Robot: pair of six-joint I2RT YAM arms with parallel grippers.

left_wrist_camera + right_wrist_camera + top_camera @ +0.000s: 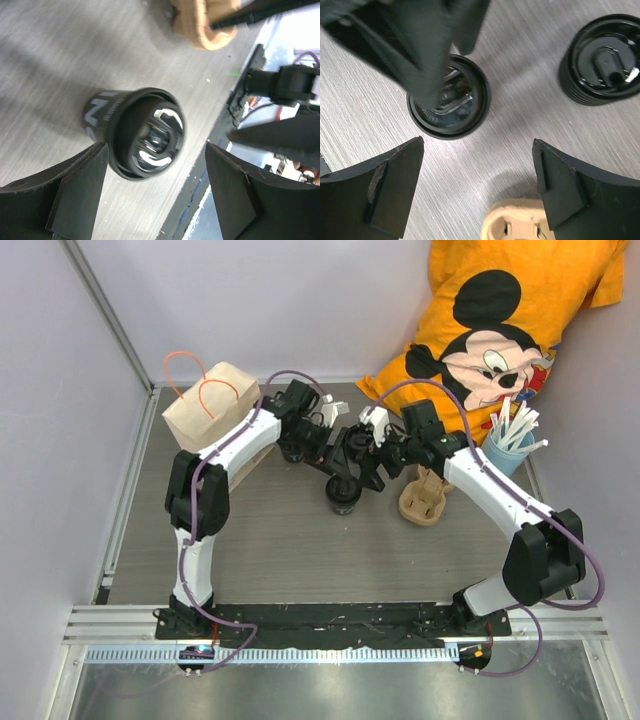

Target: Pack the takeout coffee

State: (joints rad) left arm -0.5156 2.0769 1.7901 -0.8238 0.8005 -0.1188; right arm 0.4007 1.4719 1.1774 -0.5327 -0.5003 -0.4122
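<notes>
The small black lidded takeout cup (125, 120) stands on the grey wood-grain counter (50, 50) inside the wide-spread left gripper (155, 150); the right gripper (477, 145) hangs nearby, also spread, empty.

The top camera is looking down from high behind the near edge of the table (280, 560), with the takeout coffee (343, 495) near mid-view. The left wrist camera is hovering close to the takeout coffee (135, 132), facing its lid at a slant. The right wrist camera is looking down at a slant beside the takeout coffee (448, 97). All three are sharing it and the pulp carrier (425, 502) (202, 27) (512, 225) nearby.
</notes>
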